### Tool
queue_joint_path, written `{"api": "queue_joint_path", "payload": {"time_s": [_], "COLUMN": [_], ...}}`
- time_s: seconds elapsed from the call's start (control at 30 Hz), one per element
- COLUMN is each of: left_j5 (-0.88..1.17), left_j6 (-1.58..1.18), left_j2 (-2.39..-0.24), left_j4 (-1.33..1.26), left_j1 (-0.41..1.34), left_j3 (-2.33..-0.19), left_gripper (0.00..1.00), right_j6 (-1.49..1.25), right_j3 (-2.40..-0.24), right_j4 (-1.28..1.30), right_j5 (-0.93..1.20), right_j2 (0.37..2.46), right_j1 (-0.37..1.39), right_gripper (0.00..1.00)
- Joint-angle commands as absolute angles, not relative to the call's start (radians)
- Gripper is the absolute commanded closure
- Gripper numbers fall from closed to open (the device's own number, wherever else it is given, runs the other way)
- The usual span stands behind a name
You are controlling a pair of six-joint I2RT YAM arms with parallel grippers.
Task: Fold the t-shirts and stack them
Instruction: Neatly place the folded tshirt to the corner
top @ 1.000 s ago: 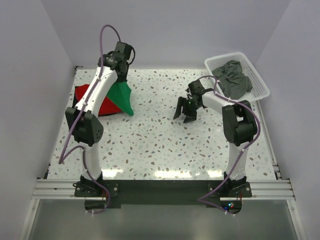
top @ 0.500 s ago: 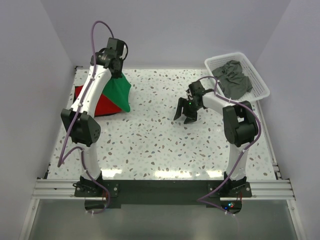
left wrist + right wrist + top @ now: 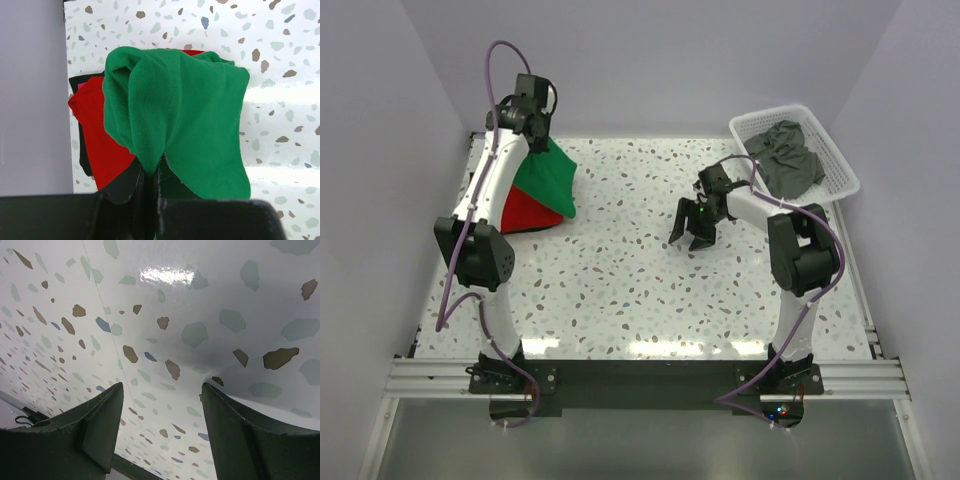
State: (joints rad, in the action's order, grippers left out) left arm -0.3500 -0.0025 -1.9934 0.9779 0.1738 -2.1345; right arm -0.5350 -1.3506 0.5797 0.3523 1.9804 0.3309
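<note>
From above, the left gripper [image 3: 533, 135] is pinched shut on the green shirt [image 3: 548, 180]. It holds the shirt up at the far-left corner of the table [image 3: 620, 270], well apart from the basket [image 3: 840, 165]. The cloth drapes down onto the red shirt [image 3: 525, 212]. Grey shirts [image 3: 785, 160] lie inside the basket. The right gripper [image 3: 692, 238] hangs near the basket, on its left.

The left wrist view shows green cloth bunched in the closed jaws, with red and a dark edge [image 3: 82, 150] beneath.

The right wrist view shows wide, empty jaws over bare table.

The step looks like stacking green on red. Next, lower the shirt squarely and let go.
</note>
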Motion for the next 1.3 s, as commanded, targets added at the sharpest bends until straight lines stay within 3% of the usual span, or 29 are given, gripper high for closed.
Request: {"api": "queue_joint_path", "payload": {"time_s": [0.0,0.7,0.77,0.8,0.87,0.9,1.0,1.03,1.27], "left_j5": [-0.354,-0.224,-0.227,-0.229,-0.215,-0.193,-0.131,-0.118,-0.072], "left_j6": [0.043,0.043,0.035,0.029,0.025,0.02,0.006,0.008,-0.132], "left_j2": [-1.954,-2.009,-2.013,-2.016,-2.017,-2.016,-2.006,-2.002,-1.827], "left_j4": [0.902,0.825,0.827,0.83,0.828,0.825,0.816,0.812,0.689], "left_j1": [0.132,-0.141,-0.156,-0.166,-0.186,-0.187,-0.189,-0.189,-0.184], "left_j3": [-2.099,-1.922,-1.91,-1.905,-1.888,-1.882,-1.855,-1.836,-1.689], "left_gripper": [1.0,1.0,0.86,0.68,0.54,0.35,0.04,0.0,0.0], "right_j6": [-0.54,-0.549,-0.548,-0.545,-0.543,-0.542,-0.537,-0.535,-0.517], "right_j3": [-1.345,-1.333,-1.336,-1.338,-1.344,-1.347,-1.359,-1.368,-1.379], "right_j4": [0.568,0.565,0.568,0.569,0.572,0.577,0.587,0.591,0.609], "right_j5": [0.341,0.336,0.336,0.336,0.334,0.334,0.336,0.336,0.29], "right_j2": [1.922,1.913,1.913,1.911,1.91,1.905,1.901,1.898,1.816], "right_j1": [0.328,0.328,0.328,0.328,0.328,0.328,0.328,0.328,0.328], "right_gripper": [0.33,0.33,0.32,0.32,0.32,0.31,0.3,0.3,0.29]}}
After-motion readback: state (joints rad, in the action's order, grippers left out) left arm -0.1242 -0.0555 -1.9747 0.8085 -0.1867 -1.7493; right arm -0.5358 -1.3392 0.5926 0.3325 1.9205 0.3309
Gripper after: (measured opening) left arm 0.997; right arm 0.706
